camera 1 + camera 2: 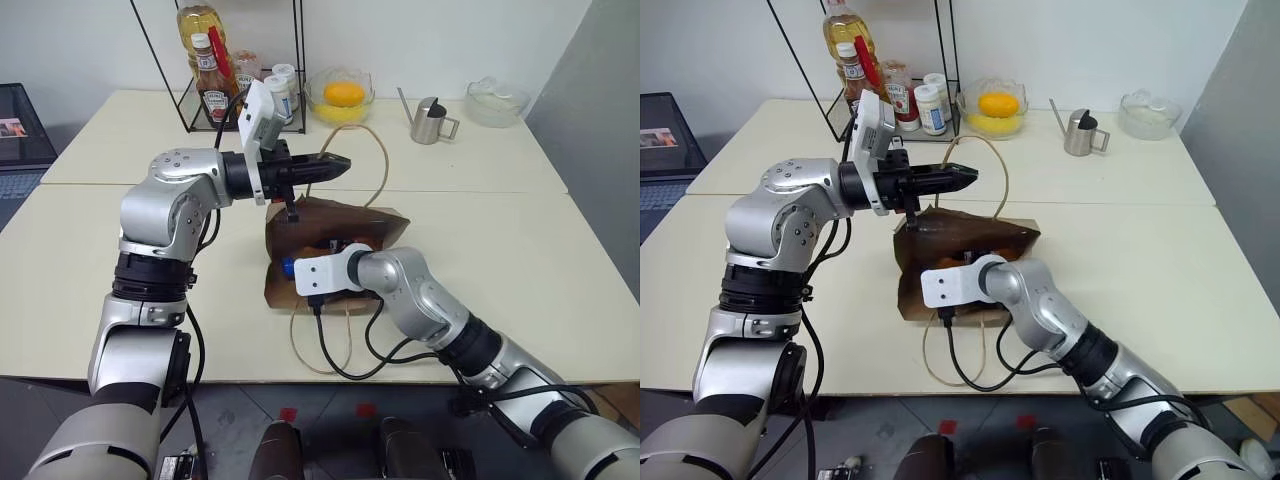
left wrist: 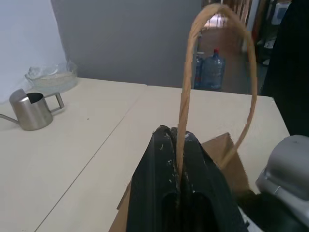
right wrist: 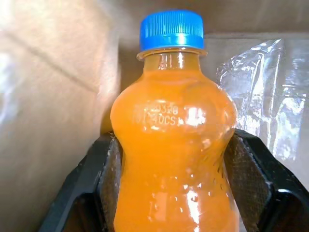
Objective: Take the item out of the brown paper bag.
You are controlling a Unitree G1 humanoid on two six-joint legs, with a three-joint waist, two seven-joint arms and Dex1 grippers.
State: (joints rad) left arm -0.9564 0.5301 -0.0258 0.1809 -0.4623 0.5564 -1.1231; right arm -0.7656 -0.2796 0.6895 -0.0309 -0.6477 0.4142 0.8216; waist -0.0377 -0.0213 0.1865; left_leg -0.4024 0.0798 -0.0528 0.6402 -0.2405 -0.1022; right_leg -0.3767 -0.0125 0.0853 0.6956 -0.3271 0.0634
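The brown paper bag [image 1: 335,240] lies on its side near the front of the pale bench [image 1: 560,270], its mouth turned toward the robot. The left gripper [image 1: 335,165] is held level above the bag, jaws pressed together on one tan cord handle [image 2: 186,92]; in the left wrist view the cord rises from between the black fingers [image 2: 159,193] and arches over in a tall loop. The other cord handle [image 1: 325,345] trails loose from the bag toward the bench's front edge.

The right gripper [image 3: 171,193] reaches into the bag's mouth. In the right wrist view its jaws are closed against both sides of the orange drink bottle [image 3: 174,145], which sits between them with its blue cap [image 3: 171,29] pointing deeper into the bag, brown paper on one side and crinkled clear plastic [image 3: 260,92] on the other. The bottle is still inside the bag.

At the back of the bench stand a wire rack [image 1: 240,70] with a ketchup bottle [image 1: 210,80], a tall oil bottle [image 1: 200,25], a glass bowl holding an orange [image 1: 343,95], a small steel pitcher [image 1: 430,120] and another glass bowl [image 1: 495,100].
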